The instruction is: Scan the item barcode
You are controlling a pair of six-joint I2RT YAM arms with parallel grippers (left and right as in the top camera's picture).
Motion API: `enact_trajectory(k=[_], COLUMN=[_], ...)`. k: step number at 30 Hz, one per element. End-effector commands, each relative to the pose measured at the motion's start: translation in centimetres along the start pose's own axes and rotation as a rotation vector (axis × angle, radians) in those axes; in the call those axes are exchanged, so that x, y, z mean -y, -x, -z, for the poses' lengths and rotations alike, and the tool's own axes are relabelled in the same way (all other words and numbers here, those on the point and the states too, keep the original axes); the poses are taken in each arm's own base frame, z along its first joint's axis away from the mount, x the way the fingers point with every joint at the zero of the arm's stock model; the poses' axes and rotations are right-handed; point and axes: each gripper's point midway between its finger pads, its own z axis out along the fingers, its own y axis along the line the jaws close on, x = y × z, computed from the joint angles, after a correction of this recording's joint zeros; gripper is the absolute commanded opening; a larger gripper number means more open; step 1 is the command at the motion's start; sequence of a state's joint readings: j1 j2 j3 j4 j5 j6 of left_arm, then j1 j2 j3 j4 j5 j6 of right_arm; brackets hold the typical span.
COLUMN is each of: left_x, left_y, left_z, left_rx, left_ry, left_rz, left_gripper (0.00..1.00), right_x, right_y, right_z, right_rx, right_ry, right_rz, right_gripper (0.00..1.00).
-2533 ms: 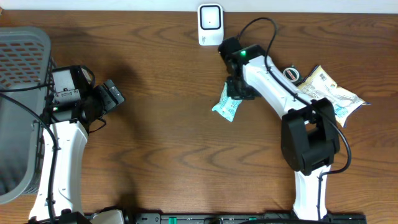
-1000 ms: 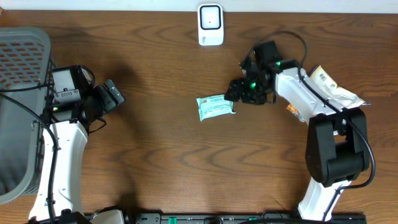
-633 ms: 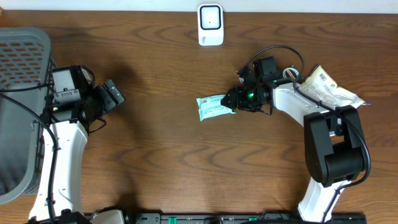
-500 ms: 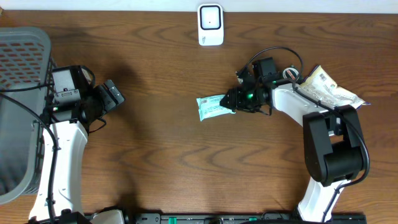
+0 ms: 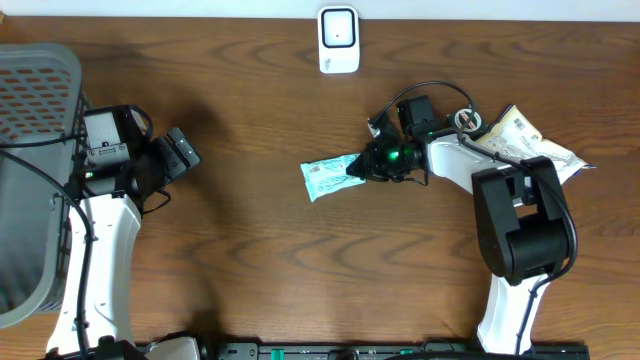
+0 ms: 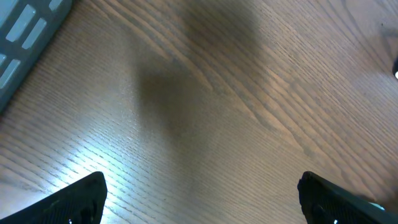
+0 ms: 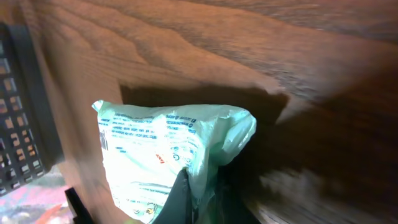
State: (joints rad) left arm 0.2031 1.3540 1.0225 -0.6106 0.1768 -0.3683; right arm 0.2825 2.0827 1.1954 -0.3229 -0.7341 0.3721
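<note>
The right arm (image 5: 450, 165) reaches leftward over the desk (image 5: 260, 260); its jaws are pinched together on the right end of the packet (image 5: 326, 178), a pale green and white pouch; the packet sits near the desk's middle, slightly tilted, its free end pointing left; whether it rests on the wood or hangs just above it I cannot tell. In the right wrist view the packet (image 7: 158, 152) has its crumpled edge caught between the dark jaws at the bottom, small print facing the camera, its shadow on the wood behind. The scanner (image 5: 338, 40) stands at the far edge, well apart from the packet. Other packets (image 5: 530, 145) lie heaped at the right, beside the arm. The left arm (image 5: 100, 230) is near the basket (image 5: 35, 90); its jaws stand wide apart, holding nothing; both fingertips (image 6: 74, 199) show over bare wood.
</note>
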Motion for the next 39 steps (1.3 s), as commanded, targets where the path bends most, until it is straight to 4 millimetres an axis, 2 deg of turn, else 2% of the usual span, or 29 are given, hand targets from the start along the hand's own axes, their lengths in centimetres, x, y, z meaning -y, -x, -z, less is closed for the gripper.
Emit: enact_trajectory(k=[1,5,10,11,14,17,19,23,28,31,34,36,39], left_x=[-0.2,-0.2,-0.2,-0.2,-0.2,-0.2,-0.2,-0.2,-0.2,-0.2,-0.1,-0.1,-0.1], left_y=[0.2,0.2,0.2,0.2,0.2,0.2,0.2,0.2,0.2,0.2,0.2,0.3,0.3], left_z=[0.1,0.1,0.1,0.1,0.1,0.1,0.1,0.1,0.1,0.1,0.1,0.1,0.1], left_rx=[0.006,0.006,0.006,0.006,0.006,0.006,0.006,0.006,0.006,0.006,0.007,0.008,0.01], left_ry=[0.01,0.01,0.01,0.01,0.01,0.01,0.01,0.01,0.01,0.01,0.005,0.005,0.003], left_rz=[-0.006,-0.006,-0.006,-0.006,-0.006,-0.006,-0.006,-0.006,-0.006,-0.006,-0.001,-0.002,0.0], left_gripper=[0.98,0.98,0.98,0.98,0.98,0.98,0.98,0.98,0.98,0.98,0.98,0.98,0.97], right_x=[2.3,-0.1,-4.1,-5.0,-6.1,-4.7,-4.3,-1.6,1.0,2.0,2.2,2.2,2.4], right_y=[-2.2,-0.8,1.0,1.2,1.2,0.9,0.4,-0.3,-1.5,-2.0,-2.0,-1.7,-1.1], right_z=[-1.3,1.4,6.5,8.1,10.7,11.8,11.7,10.9,10.8,10.9,10.9,11.0,11.3], right_rx=[-0.066,-0.018,0.087,0.116,0.163,0.186,0.167,0.137,0.105,0.093,0.094,0.105,0.126], right_ry=[-0.008,0.087,0.143,0.142,0.121,0.008,-0.006,-0.122,-0.262,-0.333,-0.343,-0.341,-0.346], right_rz=[-0.009,0.015,0.088,0.105,0.11,0.071,0.054,-0.008,-0.049,-0.053,-0.053,-0.05,-0.046], right_gripper=[0.01,0.01,0.01,0.01,0.01,0.01,0.01,0.01,0.01,0.01,0.01,0.18,0.28])
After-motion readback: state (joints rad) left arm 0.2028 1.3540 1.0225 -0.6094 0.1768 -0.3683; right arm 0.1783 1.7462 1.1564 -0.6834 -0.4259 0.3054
